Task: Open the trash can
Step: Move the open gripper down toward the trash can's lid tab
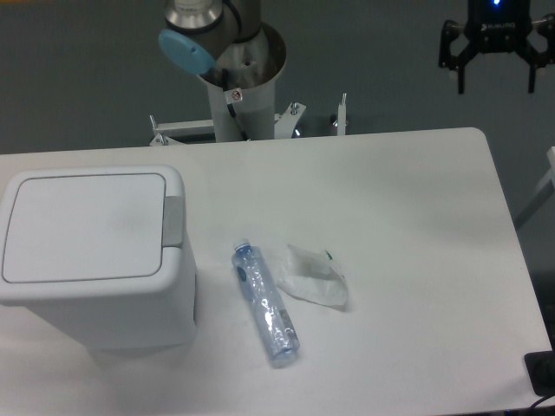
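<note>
Bottle (265,300) noted nearest, beside wrapper (316,276). Trash can (94,256) at worktop (416,260) left, lid shut. Pincer (495,85) spread, empty, far right. Risk: button tab (173,220) missed, can pushed sideways.
</note>
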